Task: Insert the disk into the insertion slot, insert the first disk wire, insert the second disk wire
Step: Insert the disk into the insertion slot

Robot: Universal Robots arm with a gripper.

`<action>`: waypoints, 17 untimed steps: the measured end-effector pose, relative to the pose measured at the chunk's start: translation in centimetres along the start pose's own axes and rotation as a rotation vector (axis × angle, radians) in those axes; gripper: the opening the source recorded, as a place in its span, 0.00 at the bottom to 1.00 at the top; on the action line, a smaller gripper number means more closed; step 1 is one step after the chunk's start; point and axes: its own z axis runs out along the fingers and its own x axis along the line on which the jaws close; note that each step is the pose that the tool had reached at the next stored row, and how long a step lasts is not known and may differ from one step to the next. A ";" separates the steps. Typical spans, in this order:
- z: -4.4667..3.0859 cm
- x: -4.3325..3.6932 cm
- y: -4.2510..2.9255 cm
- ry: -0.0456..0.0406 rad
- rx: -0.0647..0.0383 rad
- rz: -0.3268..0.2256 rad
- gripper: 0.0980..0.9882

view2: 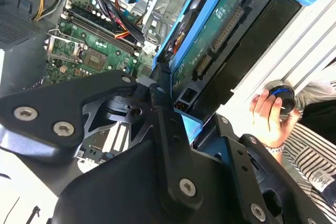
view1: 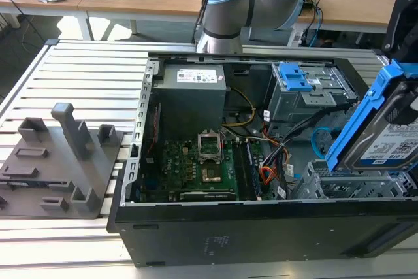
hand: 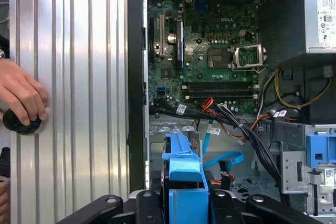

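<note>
My fingers (view2: 163, 124) are clenched on the disk (view1: 392, 138), holding it tilted on edge close above the slot (view1: 333, 191), at the exterior view's right end of the open computer case (view1: 261, 240). The slot's mouth below is open. Beside it in the case lie the light blue cable (view1: 318, 143) and the orange wires (view1: 266, 174), both apart from the disk. Outside the case wall, a person's hand (hand: 21, 93) rests on a round black knob (hand: 18, 123) on the slatted table (view1: 78, 70).

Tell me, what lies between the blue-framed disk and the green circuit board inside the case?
Cables, seen in the exterior view: the orange-red wire strands beside the circuit board, black wires, and the light blue cable looping nearer the disk.
</note>
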 end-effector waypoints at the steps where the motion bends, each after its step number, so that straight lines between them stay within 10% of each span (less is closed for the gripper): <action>1: 0.05 0.00 0.00 0.0002 0.000 0.000 0.30; 17: 0.95 -0.01 -0.03 0.0002 0.000 0.000 0.30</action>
